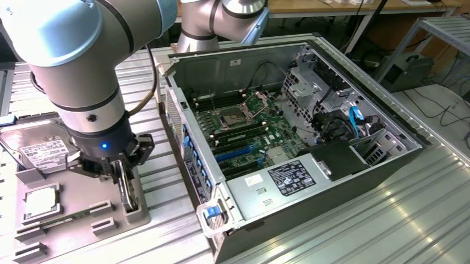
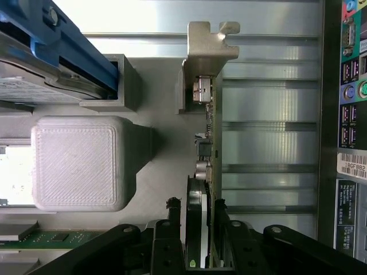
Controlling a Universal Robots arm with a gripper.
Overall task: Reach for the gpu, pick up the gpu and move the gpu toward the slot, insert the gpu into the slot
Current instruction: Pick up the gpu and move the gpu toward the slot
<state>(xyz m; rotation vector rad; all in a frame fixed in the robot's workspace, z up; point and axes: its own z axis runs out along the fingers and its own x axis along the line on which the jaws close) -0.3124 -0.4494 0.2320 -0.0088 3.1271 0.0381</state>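
— Down at the gray holder [image 1: 136, 212] on the counter [image 1: 411, 220], look: the claw [image 1: 125, 184] has a finger on each side of the gpu [image 2: 207, 143] and looks to be pinching it. The card stands on edge in its groove, well apart from the slot [image 1: 239, 149].

— That blue one, inside the case [image 1: 323, 181]?

— Yes, the long blue connector on the green motherboard [image 1: 250, 124]. So, what worries you?

— The grip, mostly. It bites at one end of the card, away from the silver bracket [image 2: 209, 46]. I'd guess the free end could sag or swing once it's lifted, because nothing supports it.

— And a tilted card won't seat.

— Right, it could jam on the connector's lip or land crooked. The bracket also sits right against the holder's post, so a lift that isn't straight might catch there and drag the card through the fingers.

— And the case wall?

— Tall, and it stands between holder and board. A low carry could clip it.
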